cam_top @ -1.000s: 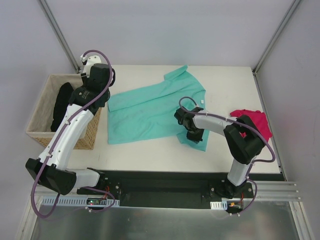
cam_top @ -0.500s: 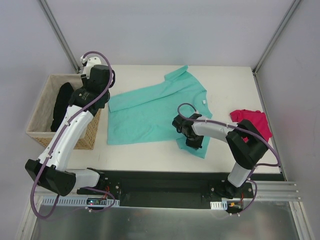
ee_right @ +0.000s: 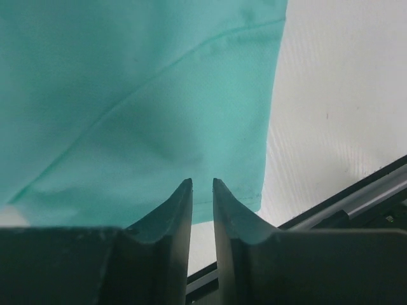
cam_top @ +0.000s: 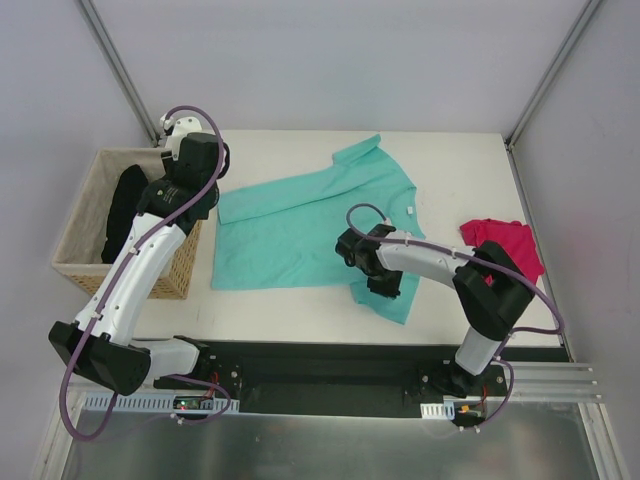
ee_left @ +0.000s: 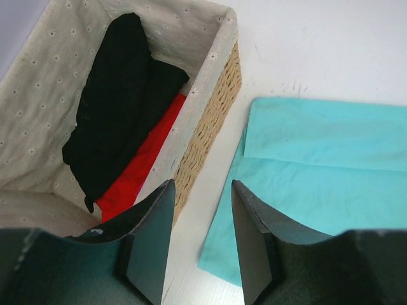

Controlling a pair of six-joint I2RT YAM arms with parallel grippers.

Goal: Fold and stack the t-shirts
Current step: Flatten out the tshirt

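Your teal shirt [cam_top: 300, 235] lies spread across the middle of the table [cam_top: 470, 170]. Its hem is toward the left and its collar toward the right. One sleeve points to the far side and the other to the near edge. Along the far-left edge a strip of the cloth lies doubled over. The pink shirt [cam_top: 505, 245] sits bunched at the table's right edge, partly hidden by the right arm's elbow and well apart from the teal one.

Your right gripper [ee_right: 199, 184] is low over the teal shirt's near sleeve, close to the table's near edge. Its jaws stand barely parted, with only a thin slit between the fingers. The wrist view shows no cloth in that slit, just the sleeve lying below and its hem running past the tips. You cannot tell from these views whether the tips touch the cloth.

Your left gripper [ee_left: 201, 190] hangs above the bare strip of table between the basket [cam_top: 70, 240] and the teal shirt's left edge. Its jaws are well apart and hold nothing.

The basket stands at the table's left side, just beside the shirt's hem. Inside it a black cloth [cam_top: 125, 205] lies on top of a red cloth [ee_left: 143, 159].
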